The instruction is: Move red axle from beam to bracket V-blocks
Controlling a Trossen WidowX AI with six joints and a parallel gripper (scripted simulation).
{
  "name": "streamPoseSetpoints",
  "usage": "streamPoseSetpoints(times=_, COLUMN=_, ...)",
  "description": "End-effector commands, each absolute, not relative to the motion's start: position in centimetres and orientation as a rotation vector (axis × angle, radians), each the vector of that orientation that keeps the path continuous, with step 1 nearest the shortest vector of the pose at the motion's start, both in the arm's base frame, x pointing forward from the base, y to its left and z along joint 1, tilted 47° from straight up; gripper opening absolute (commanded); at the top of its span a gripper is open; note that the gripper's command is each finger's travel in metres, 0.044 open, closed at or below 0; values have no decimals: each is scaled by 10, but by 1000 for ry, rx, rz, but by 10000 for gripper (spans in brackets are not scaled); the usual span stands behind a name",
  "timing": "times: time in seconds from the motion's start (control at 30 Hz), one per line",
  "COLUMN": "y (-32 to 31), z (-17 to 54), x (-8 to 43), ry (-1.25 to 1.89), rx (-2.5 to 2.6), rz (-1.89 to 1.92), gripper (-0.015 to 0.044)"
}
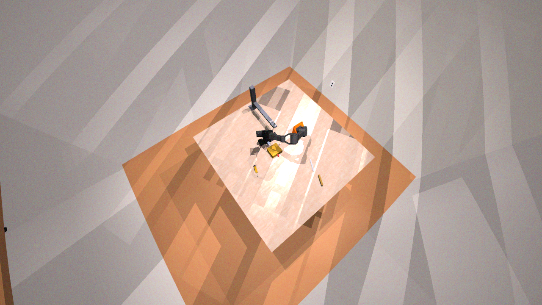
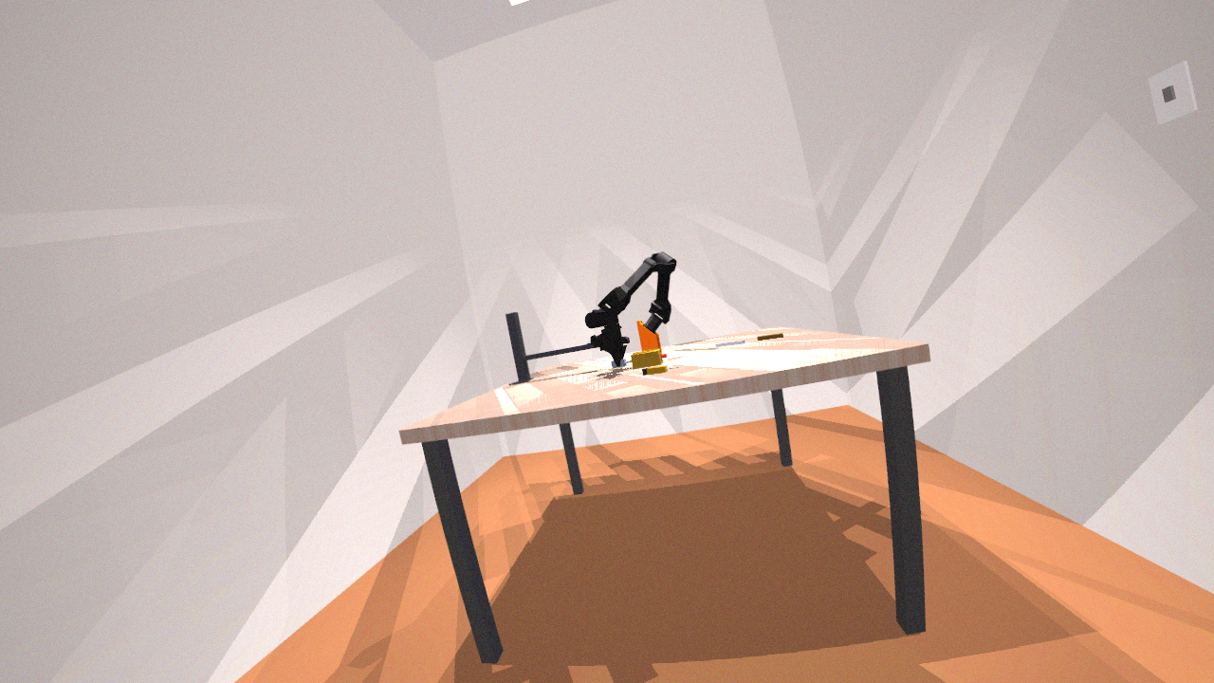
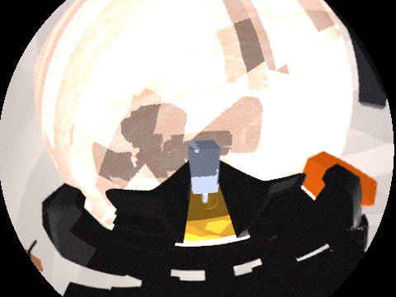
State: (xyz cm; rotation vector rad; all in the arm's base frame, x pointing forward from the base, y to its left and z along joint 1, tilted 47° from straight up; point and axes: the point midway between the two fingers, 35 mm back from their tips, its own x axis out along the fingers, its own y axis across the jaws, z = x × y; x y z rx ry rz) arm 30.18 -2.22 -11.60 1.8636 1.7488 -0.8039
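The arm (image 1: pixel 293 138) (image 2: pixel 632 285) rises from its foot, bends sharply at a high elbow (image 2: pixel 660 260) and slopes down through the forearm to the wrist, where the tool (image 1: pixel 266 142) (image 2: pixel 617 361) (image 3: pixel 203 163) points down, low over the worktop (image 1: pixel 288 227) (image 2: pixel 679 381). The tool is clamped on a blue-grey block (image 1: pixel 269 144) (image 3: pixel 204 161), gripped between two black fingers that slant in from either side. A short pale pin (image 3: pixel 205 198) juts from the block toward the yellow beam (image 1: pixel 274 150) (image 2: pixel 646 359) (image 3: pixel 210 231), over a round mark on the beam's face; whether its tip touches or enters cannot be told. The red axle (image 1: pixel 277 155) (image 2: pixel 663 356) is in the beam, a small bit of it showing on the side away from the tool. The beam sits on the worktop, just beside the tool. Beside the arm's foot stands an orange piece (image 1: pixel 297 126) (image 2: pixel 647 336) (image 3: pixel 315 175), and beyond the tool a dark grey post (image 1: pixel 253 94) (image 2: pixel 516 343) stands upright, with a long bar (image 1: pixel 265 114) (image 2: pixel 560 350) running from it. A yellow-handled item (image 1: pixel 255 169) (image 2: pixel 655 370) lies near the beam; a white stick (image 1: pixel 311 165) and a brown bar (image 1: pixel 320 180) lie farther off. Any lettering on the arm is too small to read.
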Motion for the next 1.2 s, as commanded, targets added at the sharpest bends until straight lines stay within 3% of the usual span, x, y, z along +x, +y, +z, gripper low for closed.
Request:
streamPoseSetpoints(times=0.0, y=-41, z=-132, x=304, ry=1735, rx=1862, rz=-798, gripper=0)
streamPoseSetpoints(times=1.17, y=-75, z=-105, x=304, ry=1732, rx=1860, rz=-802, gripper=0)
